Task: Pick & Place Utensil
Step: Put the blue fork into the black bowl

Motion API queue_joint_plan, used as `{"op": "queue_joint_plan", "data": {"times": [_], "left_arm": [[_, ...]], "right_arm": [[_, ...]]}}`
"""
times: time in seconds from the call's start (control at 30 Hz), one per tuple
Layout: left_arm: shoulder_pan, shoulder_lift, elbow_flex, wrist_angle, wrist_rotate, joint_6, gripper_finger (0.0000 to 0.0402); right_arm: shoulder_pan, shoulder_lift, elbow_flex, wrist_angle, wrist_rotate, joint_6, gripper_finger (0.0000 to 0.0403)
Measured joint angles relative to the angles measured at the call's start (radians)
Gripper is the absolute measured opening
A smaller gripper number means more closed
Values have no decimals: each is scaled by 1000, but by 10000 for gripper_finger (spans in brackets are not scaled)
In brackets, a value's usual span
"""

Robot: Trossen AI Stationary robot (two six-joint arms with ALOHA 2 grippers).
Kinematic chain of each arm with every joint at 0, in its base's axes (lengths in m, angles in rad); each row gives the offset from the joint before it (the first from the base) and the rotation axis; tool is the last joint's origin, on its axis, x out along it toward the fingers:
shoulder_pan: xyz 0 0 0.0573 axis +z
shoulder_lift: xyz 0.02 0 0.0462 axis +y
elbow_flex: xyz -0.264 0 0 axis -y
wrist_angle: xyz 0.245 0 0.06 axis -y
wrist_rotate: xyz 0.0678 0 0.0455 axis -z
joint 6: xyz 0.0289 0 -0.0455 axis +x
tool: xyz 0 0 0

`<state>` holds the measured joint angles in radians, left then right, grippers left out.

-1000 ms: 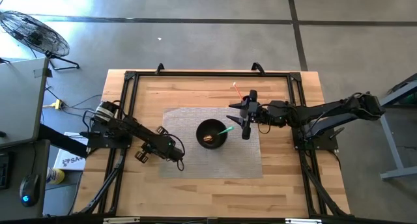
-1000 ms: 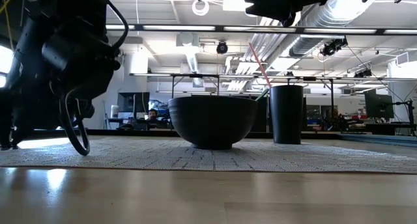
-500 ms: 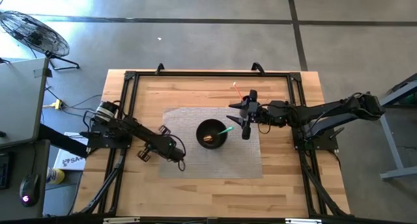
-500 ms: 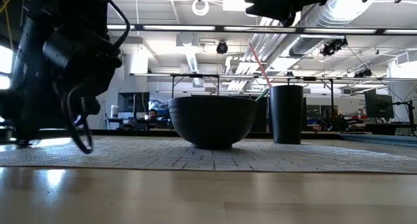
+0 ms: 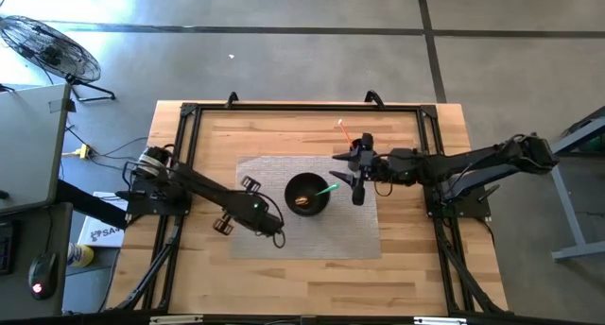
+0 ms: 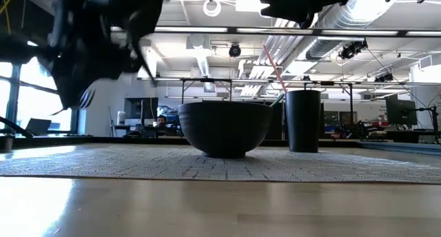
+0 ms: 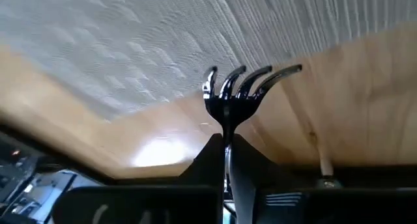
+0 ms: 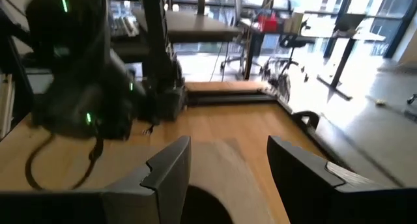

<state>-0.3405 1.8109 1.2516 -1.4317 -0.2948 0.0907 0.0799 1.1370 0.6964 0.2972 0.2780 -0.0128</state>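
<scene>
Fork (image 7: 242,87) tines stick straight out past my left gripper (image 7: 225,162), whose fingers are pinched tight on its handle, so the utensil's long axis runs in line with the wrist. From overhead, that left gripper (image 5: 236,207) sits lifted over the grey mat (image 5: 265,240), just to the left of the black bowl (image 5: 306,193), and the table-level camera shows the fork (image 6: 84,98) hanging clear of the mat with its tines drooping downward. I judge the coming move turns on this: the bowl lies to the right of the fork tip, and the left arm is the one carrying, so it needs to swing rightward and tilt the tines over the rim. My right gripper (image 5: 352,179) waits just beside the bowl's far-right edge with its fingers spread and nothing between them, next to the dark cup (image 6: 303,120) that holds a pink straw-like stick (image 6: 273,67). Something green (image 5: 326,188) leans on the bowl's rim and a brownish piece sits inside; I cannot make out what either is. The fork's handle is hidden inside the fingers, so I cannot tell how much of it is gripped.
</scene>
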Motion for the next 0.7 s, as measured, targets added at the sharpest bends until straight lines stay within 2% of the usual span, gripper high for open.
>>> {"op": "queue_joint_plan", "data": {"times": [0.13,0.33,0.53,0.7], "left_arm": [[0,0,160,-51,-30,-16,2],[27,-1,398,-1,-41,9,1],[146,72,634,17,-26,34,1],[234,148,773,45,-8,103,1]], "right_arm": [[20,0,0,-111,2,80,197],[63,0,0,-297,60,193,197],[85,-1,0,-439,62,329,197],[105,-27,0,-582,45,432,197]]}}
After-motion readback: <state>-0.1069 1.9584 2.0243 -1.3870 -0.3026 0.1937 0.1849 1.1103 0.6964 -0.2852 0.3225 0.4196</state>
